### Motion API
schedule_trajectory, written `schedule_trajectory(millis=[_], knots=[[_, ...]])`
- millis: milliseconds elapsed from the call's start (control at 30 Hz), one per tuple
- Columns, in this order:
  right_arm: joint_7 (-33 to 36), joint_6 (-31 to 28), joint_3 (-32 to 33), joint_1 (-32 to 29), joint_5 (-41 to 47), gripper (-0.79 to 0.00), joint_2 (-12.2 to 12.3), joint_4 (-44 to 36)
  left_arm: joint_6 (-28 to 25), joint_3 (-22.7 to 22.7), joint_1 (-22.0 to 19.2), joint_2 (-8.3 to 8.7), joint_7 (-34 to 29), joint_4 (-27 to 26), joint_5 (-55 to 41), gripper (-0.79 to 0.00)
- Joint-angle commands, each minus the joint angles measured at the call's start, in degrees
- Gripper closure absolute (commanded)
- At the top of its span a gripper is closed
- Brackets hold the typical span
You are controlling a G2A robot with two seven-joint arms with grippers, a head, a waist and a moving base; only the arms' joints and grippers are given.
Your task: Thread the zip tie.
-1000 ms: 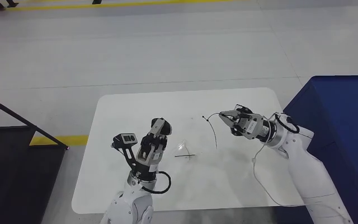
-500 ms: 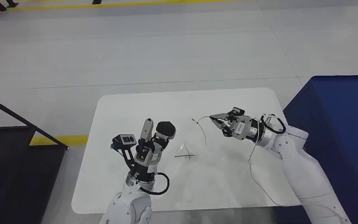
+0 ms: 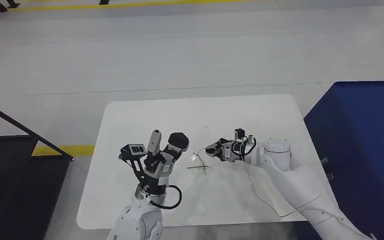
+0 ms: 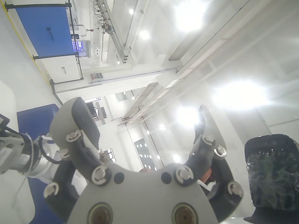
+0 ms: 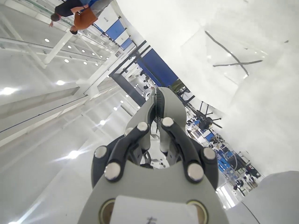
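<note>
- The left gripper, a grey two-finger claw with dark pads, stands just left of the crumpled clear plastic wrapper that lies on the rounded white table. It points upward with its jaws spread wide and nothing between them
- At the wrapper's near edge lie the thin black plastic zip tie strips. Two of them are crossed, flat on the table, and neither gripper touches them
- The right gripper, a matching grey claw, sits just right of the wrapper and low over the table. Its jaws are pressed together, and I cannot tell whether a tie is pinched between them
- Handling, as I judge it: a tie is very light, springy and slick, so it would flick or slide out of a loose pinch. It is best taken near the pointed tail for feeding, with the other claw steadying the strap just behind the square head
</note>
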Motion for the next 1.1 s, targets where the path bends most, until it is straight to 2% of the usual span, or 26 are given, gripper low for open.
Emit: schedule_trajectory(millis=[0, 33, 200, 300, 333, 367, 433, 500, 600, 667, 1067], knots=[[1.1, 0.6, -0.7, 0.2, 0.2, -0.742, -0.2, 0.5, 0.0, 0.0, 0.0, 0.00, 0.0, 0.0, 0.0, -0.785], [1.2, 0.5, -0.7, 0.3, 0.2, -0.785, -0.2, 0.6, 0.0, 0.0, 0.0, 0.00, 0.0, 0.0, 0.0, -0.785], [1.6, 0.3, 0.7, -0.1, 1.3, -0.785, -0.1, 0.2, 0.0, 0.0, 0.0, 0.00, 0.0, 0.0, 0.0, -0.785], [4.4, -4.3, 3.9, -1.5, 3.5, -0.785, 0.3, -3.3, 0.0, 0.0, 0.0, 0.00, 0.0, 0.0, 0.0, -0.785], [5.9, -6.8, 5.8, -2.4, 4.7, -0.785, 0.5, -4.8, 0.0, 0.0, 0.0, 0.00, 0.0, 0.0, 0.0, -0.785], [6.5, -9.9, 7.9, -3.4, 5.3, -0.736, 0.8, -6.5, 0.0, 0.0, 0.0, 0.00, 0.0, 0.0, 0.0, -0.785], [6.7, -18.5, 12.3, -6.4, 5.2, -0.708, 1.2, -10.4, 0.0, 0.0, 0.0, 0.00, 0.0, 0.0, 0.0, -0.785], [7.1, -26.3, 16.3, -9.7, 6.6, -0.637, 1.5, -12.8, 0.0, 0.0, 0.0, 0.00, 0.0, 0.0, 0.0, -0.785], [6.0, -33.9, 20.8, -13.4, 7.6, -0.785, 1.7, -15.4, 0.0, 0.0, 0.0, 0.00, 0.0, 0.0, 0.0, -0.785], [5.6, -36.7, 22.8, -15.9, 8.3, -0.785, 1.7, -17.3, 0.0, 0.0, 0.0, 0.00, 0.0, 0.0, 0.0, -0.785], [5.6, -37.2, 23.2, -16.5, 8.7, -0.785, 1.7, -17.6, 0.0, 0.0, 0.0, 0.00, 0.0, 0.0, 0.0, -0.785]])
